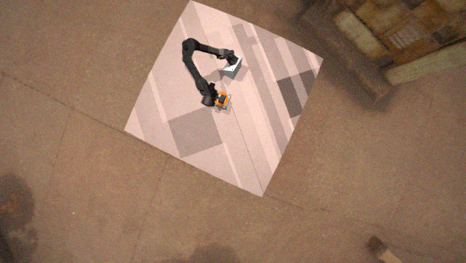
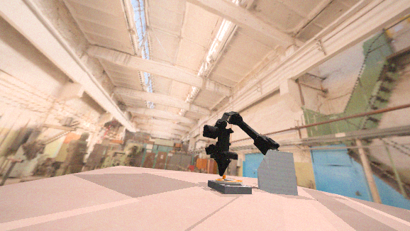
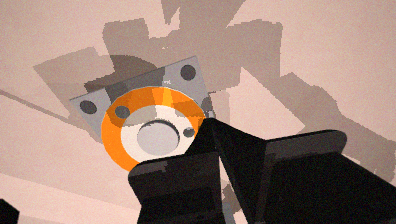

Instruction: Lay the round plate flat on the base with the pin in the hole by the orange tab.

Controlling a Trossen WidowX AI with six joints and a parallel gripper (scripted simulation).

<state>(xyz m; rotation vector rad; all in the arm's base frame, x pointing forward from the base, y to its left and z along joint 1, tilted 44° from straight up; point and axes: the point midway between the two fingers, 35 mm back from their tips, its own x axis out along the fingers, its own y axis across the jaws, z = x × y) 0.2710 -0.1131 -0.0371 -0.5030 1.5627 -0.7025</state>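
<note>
Pinched fully together with nothing between its fingers, my gripper point(image 3: 208, 122) points straight down, its tip at the right-hand edge of the round plate point(image 3: 112, 140). In the wrist view the plate spreads out to the left of my fingertips: an orange ring around a pale centre, with the grey post point(image 3: 157, 137) showing through the middle. A small dark hole point(image 3: 189, 132) in the pale part lies just beside my tip, and another hole point(image 3: 122, 112) sits further left on the orange ring. I cannot tell whether the pin is in either hole. Beneath the plate lies the grey base point(image 3: 182, 82), its corner holes showing beyond my tip. From the exterior view, the base point(image 2: 230, 186) rests on the patterned mat point(image 2: 106, 202) directly under my gripper point(image 2: 224, 173), with the grey pedestal point(image 2: 277, 171) to its right.
</note>
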